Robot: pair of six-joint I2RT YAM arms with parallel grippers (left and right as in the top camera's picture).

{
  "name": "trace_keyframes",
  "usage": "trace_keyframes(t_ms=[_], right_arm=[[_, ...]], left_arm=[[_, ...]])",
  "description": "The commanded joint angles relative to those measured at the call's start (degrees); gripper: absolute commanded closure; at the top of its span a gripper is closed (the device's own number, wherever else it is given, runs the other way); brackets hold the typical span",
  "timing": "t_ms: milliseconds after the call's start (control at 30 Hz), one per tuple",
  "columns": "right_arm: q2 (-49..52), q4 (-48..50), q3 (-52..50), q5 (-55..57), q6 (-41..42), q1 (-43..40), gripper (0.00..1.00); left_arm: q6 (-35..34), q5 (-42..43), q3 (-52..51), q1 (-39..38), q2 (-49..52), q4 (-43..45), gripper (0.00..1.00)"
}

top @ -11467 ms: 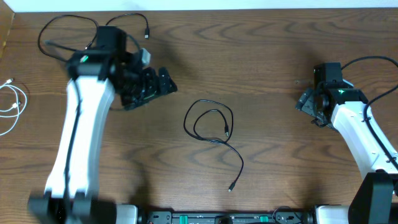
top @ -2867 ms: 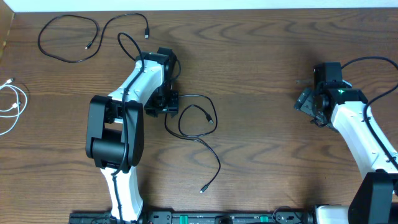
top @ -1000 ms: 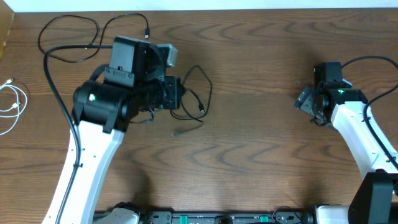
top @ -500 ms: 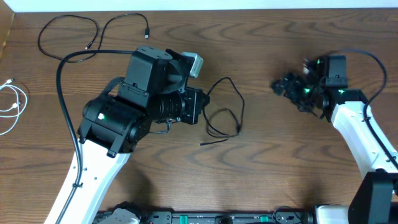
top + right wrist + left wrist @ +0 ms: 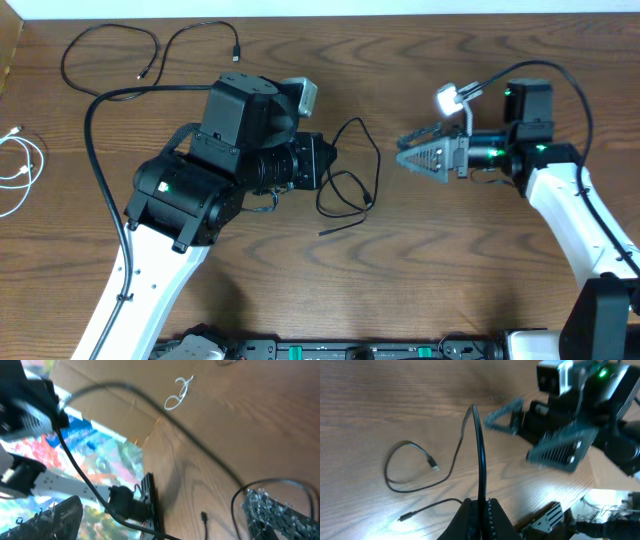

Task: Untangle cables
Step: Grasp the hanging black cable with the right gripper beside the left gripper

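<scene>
My left gripper (image 5: 322,165) is shut on a thin black cable (image 5: 350,175) near the table's middle. In the left wrist view the cable (image 5: 480,450) rises straight out of the shut fingers (image 5: 492,517), and its loose loop (image 5: 412,467) and plug end lie on the wood. My right gripper (image 5: 404,158) stands open just right of that loop, pointing at it and holding nothing. In the right wrist view its fingers (image 5: 280,515) are spread wide, with the cable's loop (image 5: 236,502) beside one. A second black cable (image 5: 110,60) lies at the back left. A white cable (image 5: 22,165) lies at the left edge.
A thick black arm wire (image 5: 100,105) arcs from the left arm's body (image 5: 185,195) toward the back left. The right arm (image 5: 570,215) reaches in from the right side. The arms' mounting rail (image 5: 340,350) runs along the front edge.
The right gripper has swung left toward the held cable, jaws wide. Over the last second the left gripper carried the cable rightward; its loop has since shifted slightly.
</scene>
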Motion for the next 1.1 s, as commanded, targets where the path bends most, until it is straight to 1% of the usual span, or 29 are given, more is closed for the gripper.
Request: trace_keyframes(t_ms=[0, 67, 133, 200, 333, 367, 400, 467, 533, 600, 767, 800, 833, 933, 1033, 1067], right_arm=[[0.0, -3.54, 0.15, 8.63, -7.98, 4.04, 0.01], [0.0, -4.9, 0.15, 17.51, -7.96, 5.92, 0.01], [0.0, -5.09, 0.15, 24.04, -7.89, 7.67, 0.01], [0.0, -4.37, 0.15, 27.8, -6.99, 8.55, 0.01], [0.0, -3.39, 0.15, 34.91, -4.7, 8.46, 0.02], [0.0, -3.43, 0.15, 35.56, -4.76, 8.35, 0.02], [0.0, -3.61, 0.15, 35.67, -5.35, 8.26, 0.07], [0.0, -4.31, 0.15, 35.39, -6.51, 8.33, 0.27], [0.0, -5.62, 0.15, 34.99, -7.74, 8.5, 0.28], [0.0, -7.13, 0.15, 34.95, -9.46, 8.66, 0.23], [0.0, -6.34, 0.15, 32.41, -9.46, 9.07, 0.25], [0.0, -5.7, 0.15, 31.41, -9.42, 9.31, 0.26], [0.0, -5.14, 0.15, 30.51, -9.42, 9.6, 0.31], [0.0, -4.24, 0.15, 30.27, -8.98, 10.23, 0.4], [0.0, -3.93, 0.15, 30.27, -8.59, 10.54, 0.46], [0.0, -3.72, 0.15, 30.27, -8.35, 10.67, 0.51]], left_arm=[[-3.72, -0.13, 0.42, -0.07, -0.59, 0.61, 0.93], [-3.85, 2.03, 0.42, -0.07, -0.68, 1.16, 0.93], [-3.85, 4.98, 0.42, -0.07, -0.7, 2.01, 0.93], [-3.87, 6.97, 0.42, -0.07, -0.7, 2.6, 0.93], [-3.89, 7.26, 0.42, -0.07, -0.74, 2.67, 0.93], [-4.17, 7.26, 0.42, -0.07, -0.83, 2.69, 0.92], [-4.31, 7.23, 0.42, -0.07, -0.92, 2.8, 0.93], [-4.28, 7.23, 0.42, -0.07, -1.14, 3.23, 0.93], [-4.31, 7.23, 0.42, -0.07, -1.38, 3.76, 0.92], [-4.79, 7.23, 0.42, -0.07, -1.79, 4.42, 0.93], [-6.25, 7.23, 0.42, -0.07, -2.38, 5.4, 0.93], [-6.25, 7.21, 0.42, -0.07, -2.43, 5.55, 0.93], [-6.25, 7.21, 0.42, -0.07, -2.51, 5.64, 0.93], [-7.21, 7.23, 0.42, -0.07, -2.51, 5.64, 0.93], [-7.3, 7.23, 0.42, -0.07, -2.51, 5.81, 0.92], [-7.32, 7.26, 0.42, -0.07, -2.51, 5.84, 0.93]])
